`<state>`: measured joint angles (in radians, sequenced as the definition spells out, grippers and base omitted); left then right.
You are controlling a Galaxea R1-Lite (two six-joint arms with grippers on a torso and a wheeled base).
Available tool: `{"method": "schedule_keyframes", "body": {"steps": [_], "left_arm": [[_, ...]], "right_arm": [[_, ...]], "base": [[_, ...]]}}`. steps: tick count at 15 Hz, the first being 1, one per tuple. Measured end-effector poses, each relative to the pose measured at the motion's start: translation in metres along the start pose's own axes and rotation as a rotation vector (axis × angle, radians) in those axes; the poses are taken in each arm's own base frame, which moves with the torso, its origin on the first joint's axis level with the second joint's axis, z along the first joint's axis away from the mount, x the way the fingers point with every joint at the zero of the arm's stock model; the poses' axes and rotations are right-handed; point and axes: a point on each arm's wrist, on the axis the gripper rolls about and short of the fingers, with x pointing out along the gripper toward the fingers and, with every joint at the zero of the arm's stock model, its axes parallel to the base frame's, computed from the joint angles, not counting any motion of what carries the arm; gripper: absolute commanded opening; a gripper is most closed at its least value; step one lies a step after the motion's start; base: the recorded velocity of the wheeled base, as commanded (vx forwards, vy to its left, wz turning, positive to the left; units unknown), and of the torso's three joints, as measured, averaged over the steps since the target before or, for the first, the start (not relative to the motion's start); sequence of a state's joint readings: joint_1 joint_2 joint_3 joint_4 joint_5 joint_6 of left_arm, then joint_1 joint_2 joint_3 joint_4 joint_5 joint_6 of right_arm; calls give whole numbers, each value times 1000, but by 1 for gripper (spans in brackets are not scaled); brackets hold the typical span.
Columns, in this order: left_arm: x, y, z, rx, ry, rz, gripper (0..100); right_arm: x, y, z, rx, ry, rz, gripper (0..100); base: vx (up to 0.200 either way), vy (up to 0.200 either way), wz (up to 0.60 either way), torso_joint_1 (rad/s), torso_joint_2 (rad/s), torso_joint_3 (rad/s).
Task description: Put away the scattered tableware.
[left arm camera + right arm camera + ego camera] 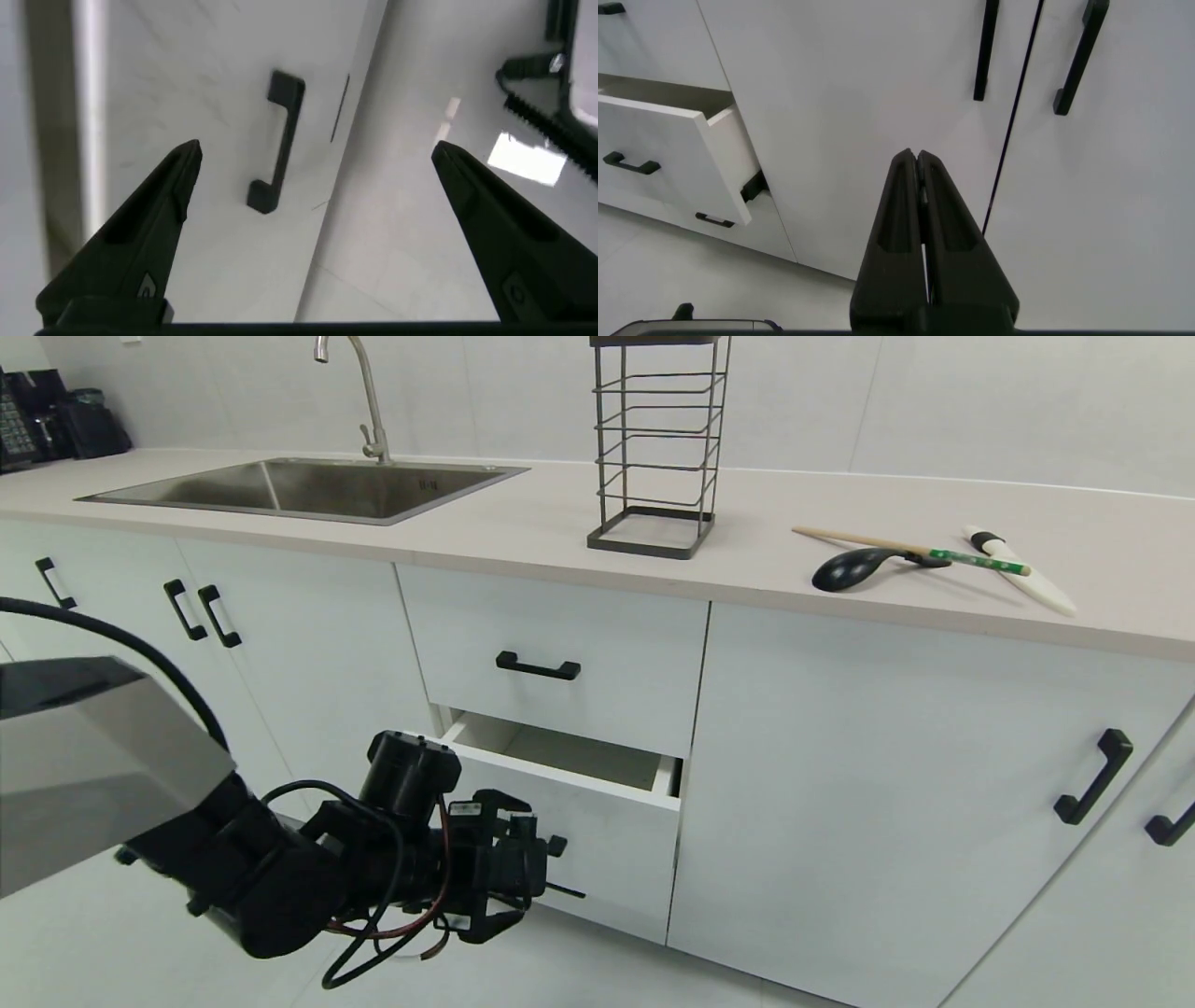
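On the counter's right part lie a black spoon (851,568), a pair of wooden chopsticks (873,543) with green ends, and a white utensil with a black band (1019,570). Low down, my left gripper (560,870) hangs open just in front of the partly open white drawer (597,803). In the left wrist view the left gripper (316,154) holds nothing, and a black handle (277,140) shows ahead between its fingers, apart from them. My right gripper (920,161) is shut and empty, facing white cabinet doors (850,103) to the right of the drawer (663,140).
A tall wire rack (658,448) stands mid-counter, with a steel sink (299,487) and tap at the left. A closed drawer (551,644) sits above the open one. Cabinet doors with black handles (1092,777) line the front. Dark appliances (56,420) stand at the far left.
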<state>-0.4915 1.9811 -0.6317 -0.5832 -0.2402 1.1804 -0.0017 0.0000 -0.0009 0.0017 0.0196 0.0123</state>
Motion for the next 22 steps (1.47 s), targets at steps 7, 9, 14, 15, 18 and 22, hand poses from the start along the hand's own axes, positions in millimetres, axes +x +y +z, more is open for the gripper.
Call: {"method": "schedule_keyframes", "body": {"steps": [7,9,14,15,18,22], "left_arm": [[2,48,8,-57,-86,134,100],[29,60,2,-35,-90,136,100],[77,54,-13,2,-68,75,100],[79,48,-16,1,-61,60,100],[75,31,-21,-11,-44,14,100],[42,6,-20,-30,-20,-51,100]], "right_arm": [[0,0,0,0,0,0,0],[0,0,0,0,0,0,0],[0,0,0,0,0,0,0],[0,0,0,0,0,0,0],[0,0,0,0,0,0,0],[0,0,0,0,0,0,0]], "base": [[0,0,0,0,0,0],[0,0,0,0,0,0],[0,0,0,0,0,0],[0,0,0,0,0,0],[0,0,0,0,0,0],[0,0,0,0,0,0]]}}
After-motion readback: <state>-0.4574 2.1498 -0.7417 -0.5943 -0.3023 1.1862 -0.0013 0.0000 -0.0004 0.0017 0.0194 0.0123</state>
